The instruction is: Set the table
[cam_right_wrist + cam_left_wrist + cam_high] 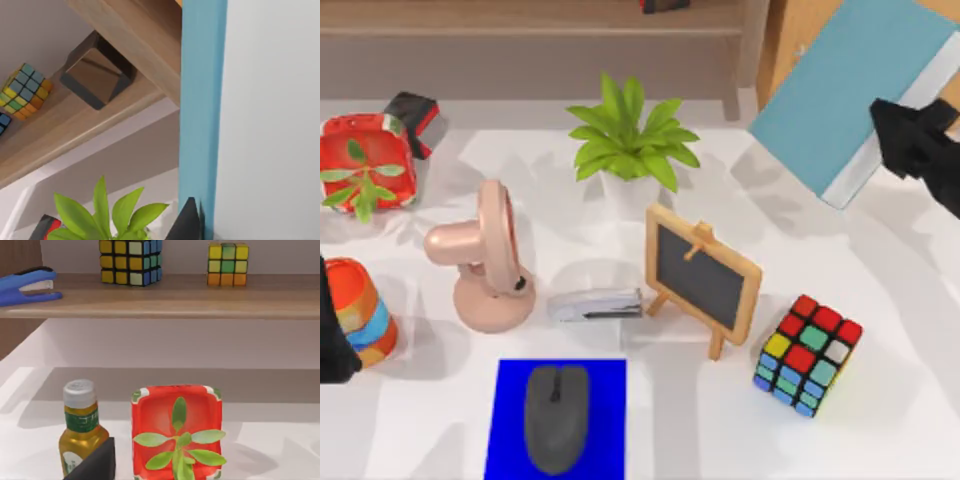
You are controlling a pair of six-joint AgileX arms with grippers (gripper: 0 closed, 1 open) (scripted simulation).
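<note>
The table [890, 300] is a wide white top crowded with small objects. At its back right, my right gripper [898, 140] is shut on a teal-covered book [850, 85] with white pages, held tilted above the surface. The right wrist view shows the book's blue cover [200, 100] and white page edge [270, 120] close up, with a dark fingertip [187, 222] against it. My left arm [330, 340] rests at the table's left edge beside a striped cup [362, 310].
Across the table stand a potted plant [630, 140], a pink fan [485, 260], a stapler [595, 303], a small chalkboard [703, 275], a Rubik's cube [807, 353], a mouse [557, 415] on a blue mat [510, 400], and a red planter [365, 165]. A wooden shelf [520, 30] runs behind.
</note>
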